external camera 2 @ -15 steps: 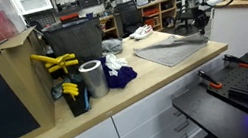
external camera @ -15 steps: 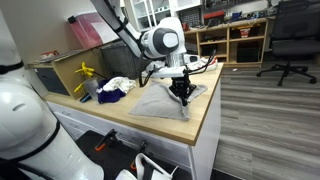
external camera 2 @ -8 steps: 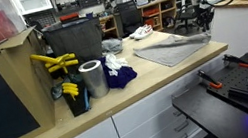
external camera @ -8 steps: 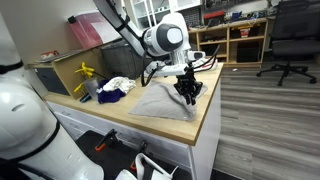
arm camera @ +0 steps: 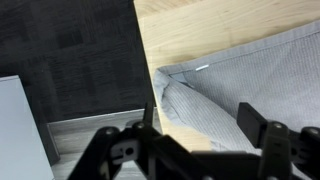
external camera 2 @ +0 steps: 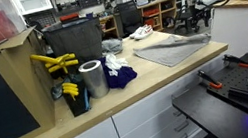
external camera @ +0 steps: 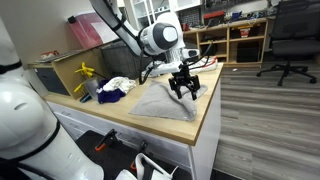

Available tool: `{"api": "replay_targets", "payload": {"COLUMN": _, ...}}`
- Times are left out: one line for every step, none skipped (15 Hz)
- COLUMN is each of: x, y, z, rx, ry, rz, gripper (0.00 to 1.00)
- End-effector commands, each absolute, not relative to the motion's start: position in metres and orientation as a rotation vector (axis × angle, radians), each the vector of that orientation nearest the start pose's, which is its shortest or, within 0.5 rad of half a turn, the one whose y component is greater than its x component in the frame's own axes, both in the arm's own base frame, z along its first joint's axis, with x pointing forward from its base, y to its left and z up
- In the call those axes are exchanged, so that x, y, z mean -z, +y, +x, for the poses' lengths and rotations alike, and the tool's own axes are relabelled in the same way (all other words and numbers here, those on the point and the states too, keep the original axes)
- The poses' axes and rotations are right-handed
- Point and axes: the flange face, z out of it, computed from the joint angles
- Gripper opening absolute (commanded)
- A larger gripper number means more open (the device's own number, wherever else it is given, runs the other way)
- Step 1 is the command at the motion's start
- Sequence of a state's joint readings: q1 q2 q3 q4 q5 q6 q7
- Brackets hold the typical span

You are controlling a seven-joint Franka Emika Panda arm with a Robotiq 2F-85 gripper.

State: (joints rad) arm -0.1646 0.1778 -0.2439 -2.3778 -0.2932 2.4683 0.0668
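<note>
A grey striped cloth lies folded on the wooden counter, near its end; it also shows in an exterior view as the grey cloth. My gripper hangs just above the cloth's corner by the counter edge, open. In the wrist view the cloth has a folded hem right below my gripper. Its dark fingers stand wide apart with nothing between them. In an exterior view the gripper is small and far off above the cloth's far end.
A blue cloth, a metal can, yellow tools and a black bin crowd the other end of the counter. A white cloth lies there too. Beyond the counter's end are dark floor, an office chair and shelves.
The gripper was shut low on the cloth's corner; it has opened, let the cloth go and risen a little. The cloth lies rumpled, with one side folded over.
</note>
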Motion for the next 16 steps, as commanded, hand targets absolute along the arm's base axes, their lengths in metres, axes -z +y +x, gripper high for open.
{"api": "replay_targets", "payload": {"x": -0.248, "y": -0.161, "z": 0.456, "rx": -0.196, "ry": 0.298, "rz": -3.252, "gripper": 1.00}}
{"api": "replay_targets", "payload": {"x": -0.243, "y": -0.148, "z": 0.459, "rx": -0.208, "ry": 0.259, "rz": -3.222, "gripper": 1.00}}
{"api": "replay_targets", "payload": {"x": -0.239, "y": -0.135, "z": 0.461, "rx": -0.219, "ry": 0.222, "rz": -3.193, "gripper": 1.00}}
{"api": "replay_targets", "payload": {"x": -0.233, "y": -0.122, "z": 0.463, "rx": -0.235, "ry": 0.179, "rz": -3.160, "gripper": 0.87}}
{"api": "replay_targets", "payload": {"x": -0.230, "y": -0.110, "z": 0.464, "rx": -0.250, "ry": 0.141, "rz": -3.141, "gripper": 0.73}}
{"api": "replay_targets", "payload": {"x": -0.222, "y": -0.099, "z": 0.465, "rx": -0.268, "ry": 0.099, "rz": -3.119, "gripper": 0.66}}
{"api": "replay_targets", "payload": {"x": -0.219, "y": -0.088, "z": 0.466, "rx": -0.284, "ry": 0.069, "rz": -3.102, "gripper": 0.59}}
{"api": "replay_targets", "payload": {"x": -0.213, "y": -0.079, "z": 0.467, "rx": -0.290, "ry": 0.043, "rz": -3.093, "gripper": 0.49}}
{"api": "replay_targets", "payload": {"x": -0.206, "y": -0.070, "z": 0.467, "rx": -0.297, "ry": 0.014, "rz": -3.084, "gripper": 0.42}}
{"api": "replay_targets", "payload": {"x": -0.200, "y": -0.062, "z": 0.469, "rx": -0.302, "ry": -0.008, "rz": -3.087, "gripper": 0.36}}
{"api": "replay_targets", "payload": {"x": -0.192, "y": -0.055, "z": 0.470, "rx": -0.314, "ry": -0.029, "rz": -3.085, "gripper": 0.27}}
{"api": "replay_targets", "payload": {"x": -0.186, "y": -0.048, "z": 0.470, "rx": -0.318, "ry": -0.047, "rz": -3.088, "gripper": 0.21}}
{"api": "replay_targets", "payload": {"x": -0.179, "y": -0.040, "z": 0.469, "rx": -0.317, "ry": -0.072, "rz": -3.092, "gripper": 0.12}}
{"api": "replay_targets", "payload": {"x": -0.174, "y": -0.032, "z": 0.468, "rx": -0.307, "ry": -0.095, "rz": -3.097, "gripper": 0.05}}
{"api": "replay_targets", "payload": {"x": -0.168, "y": -0.026, "z": 0.467, "rx": -0.296, "ry": -0.118, "rz": -3.098, "gripper": 0.00}}
{"api": "replay_targets", "payload": {"x": -0.164, "y": -0.018, "z": 0.466, "rx": -0.281, "ry": -0.143, "rz": -3.098, "gripper": 0.00}}
